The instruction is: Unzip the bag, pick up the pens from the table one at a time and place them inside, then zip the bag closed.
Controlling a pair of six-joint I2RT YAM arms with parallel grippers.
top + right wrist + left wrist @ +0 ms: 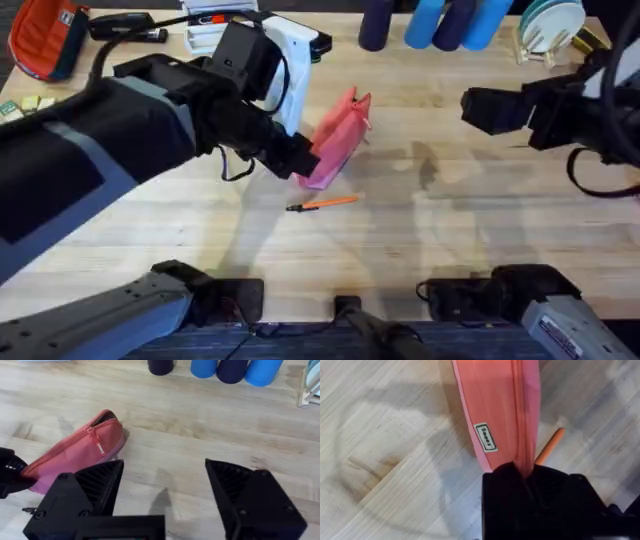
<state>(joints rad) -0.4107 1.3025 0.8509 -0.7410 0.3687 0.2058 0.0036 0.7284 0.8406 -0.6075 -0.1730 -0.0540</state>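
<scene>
— Overhead, what's closest?
— Left gripper (297,157), closed on the near end of one pink bag (338,140); one orange pen (325,203) lies on the table (450,240) just in front of the bag.
— Left wrist view?
— Black fingers (507,480) pinch the bag's (495,405) end, pen (551,446) beside it.
— Right wrist view?
— Right gripper (165,490), fingers spread wide, holding nothing, away from the bag (75,452).

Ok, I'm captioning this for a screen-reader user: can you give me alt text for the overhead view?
The left gripper pinches the near end of a salmon-pink zippered pouch at the middle of a pale wooden table, with an orange pen lying just in front of it. The right gripper hovers open to the right, apart from both.
</scene>
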